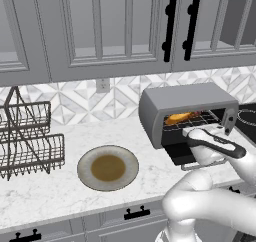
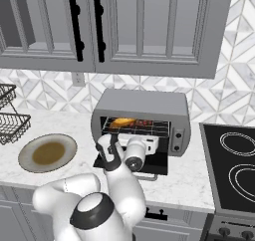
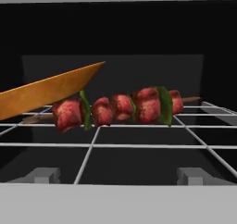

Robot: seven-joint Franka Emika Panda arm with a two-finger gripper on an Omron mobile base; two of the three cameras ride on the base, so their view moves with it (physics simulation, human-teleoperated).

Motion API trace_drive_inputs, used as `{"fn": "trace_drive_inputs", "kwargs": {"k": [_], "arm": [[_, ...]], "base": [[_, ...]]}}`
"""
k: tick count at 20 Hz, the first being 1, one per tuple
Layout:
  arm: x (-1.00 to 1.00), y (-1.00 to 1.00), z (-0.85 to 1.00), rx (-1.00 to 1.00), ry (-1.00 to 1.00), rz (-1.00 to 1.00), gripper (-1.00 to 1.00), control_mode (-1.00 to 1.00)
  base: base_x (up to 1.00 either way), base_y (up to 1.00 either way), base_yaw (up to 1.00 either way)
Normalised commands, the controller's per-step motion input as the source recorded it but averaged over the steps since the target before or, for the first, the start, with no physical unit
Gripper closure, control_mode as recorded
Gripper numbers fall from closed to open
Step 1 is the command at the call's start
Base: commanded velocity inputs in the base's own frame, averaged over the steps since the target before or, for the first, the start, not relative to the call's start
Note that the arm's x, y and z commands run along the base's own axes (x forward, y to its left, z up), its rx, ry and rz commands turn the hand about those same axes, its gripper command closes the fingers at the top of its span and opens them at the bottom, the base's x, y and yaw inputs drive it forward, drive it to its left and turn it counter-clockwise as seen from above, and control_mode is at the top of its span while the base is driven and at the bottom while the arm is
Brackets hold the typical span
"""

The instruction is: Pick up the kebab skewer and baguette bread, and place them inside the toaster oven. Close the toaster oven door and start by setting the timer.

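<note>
Golden bread (image 3: 44, 92) and the skewer (image 3: 118, 108) lie on the rack mid-frame inside the toaster oven (image 2: 142, 108). The claw (image 2: 155, 144), jaws apart and empty, hangs at the mouth; the door (image 2: 130, 164) could jam against it.

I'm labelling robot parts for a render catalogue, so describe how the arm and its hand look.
The arm is glossy white, built of thick rounded segments with bulbous elbows. A dark grey ring caps one joint, and a dark band runs along the forearm. The hand's end is white with a round dark cap. No cables or markings show.
</note>
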Motion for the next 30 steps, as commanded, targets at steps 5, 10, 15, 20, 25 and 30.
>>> {"fn": "trace_drive_inputs", "kwargs": {"k": [5,10,15,20,25,30], "arm": [[0.22,0.04,0.0,0.0,-0.04,0.0,-1.0,-1.0],[0.25,0.04,0.0,0.0,-0.04,0.0,-1.0,-1.0],[0.21,0.03,0.0,0.0,-0.04,0.0,-1.0,-1.0],[0.1,0.0,0.0,0.0,-0.01,0.0,-1.0,-1.0],[-0.32,0.0,0.0,0.0,-0.02,0.0,-1.0,-1.0],[-0.46,0.0,0.0,0.0,0.0,0.0,-1.0,-1.0]], "base": [[0.0,0.0,0.0],[0.0,0.0,0.0],[0.0,0.0,0.0],[0.0,0.0,0.0],[0.0,0.0,0.0],[0.0,0.0,0.0]]}}
